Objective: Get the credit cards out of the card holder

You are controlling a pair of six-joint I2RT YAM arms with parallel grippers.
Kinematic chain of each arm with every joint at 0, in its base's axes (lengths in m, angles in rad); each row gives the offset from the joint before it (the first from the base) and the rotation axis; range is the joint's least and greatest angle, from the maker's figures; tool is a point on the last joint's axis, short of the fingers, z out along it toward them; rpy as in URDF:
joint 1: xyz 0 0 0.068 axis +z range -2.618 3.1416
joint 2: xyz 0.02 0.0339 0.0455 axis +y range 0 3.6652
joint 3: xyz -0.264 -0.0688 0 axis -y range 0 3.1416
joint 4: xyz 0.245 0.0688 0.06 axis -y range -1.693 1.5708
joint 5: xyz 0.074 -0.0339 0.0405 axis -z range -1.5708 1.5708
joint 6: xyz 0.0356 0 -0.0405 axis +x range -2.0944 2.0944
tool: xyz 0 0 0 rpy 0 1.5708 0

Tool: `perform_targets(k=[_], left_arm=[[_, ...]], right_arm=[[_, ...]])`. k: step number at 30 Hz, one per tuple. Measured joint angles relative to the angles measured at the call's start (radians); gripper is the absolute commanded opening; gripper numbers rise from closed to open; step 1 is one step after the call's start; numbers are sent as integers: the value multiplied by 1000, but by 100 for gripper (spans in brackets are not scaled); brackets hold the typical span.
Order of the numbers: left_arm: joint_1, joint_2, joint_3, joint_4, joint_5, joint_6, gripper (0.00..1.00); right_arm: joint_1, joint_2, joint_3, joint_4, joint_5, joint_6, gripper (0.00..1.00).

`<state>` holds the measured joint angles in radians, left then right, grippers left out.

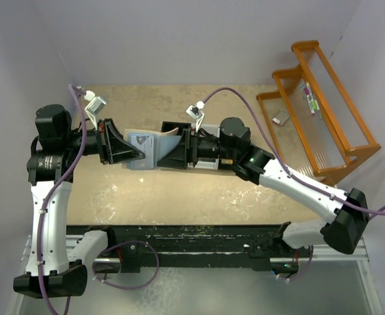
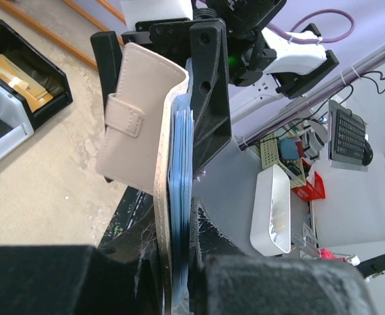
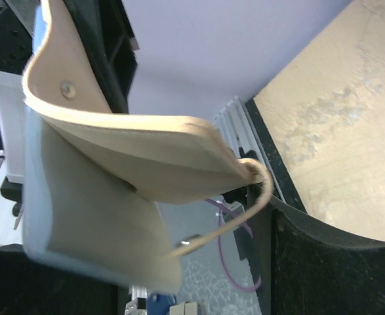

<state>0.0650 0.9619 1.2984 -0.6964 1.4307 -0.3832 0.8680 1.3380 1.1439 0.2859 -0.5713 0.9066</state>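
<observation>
The card holder hangs above the table between my two grippers, pale blue-grey inside with a tan outer flap. My left gripper is shut on its near edge. In the left wrist view the card holder stands edge-on, and the blue card edges show between my left gripper's black fingers. My right gripper is open, its jaws spread on either side of the spread holder. In the right wrist view the tan flap and its snap strap reach one finger.
A black compartment tray holding tan cards lies on the table beneath the right arm. An orange stepped rack with small items stands at the right. The table's black front rail runs along the near edge.
</observation>
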Motion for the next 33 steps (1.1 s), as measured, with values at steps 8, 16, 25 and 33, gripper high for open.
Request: perform_targets(k=[8,16,25,33], left_arm=[[0,12,0,-12,-26,9,0],[0,56,0,-93,-127,104,1],[0,85,2,-169,-214,194,0],[0,74,3,-187,-171,202,0]], right_arm=[[-129,-180,-2,-223,32,-109,67],[-107,-267,147,-357,197,-177,60],[72,-166,146,-211,246,-132,59],[81,4,145,-201,249,-123,56]])
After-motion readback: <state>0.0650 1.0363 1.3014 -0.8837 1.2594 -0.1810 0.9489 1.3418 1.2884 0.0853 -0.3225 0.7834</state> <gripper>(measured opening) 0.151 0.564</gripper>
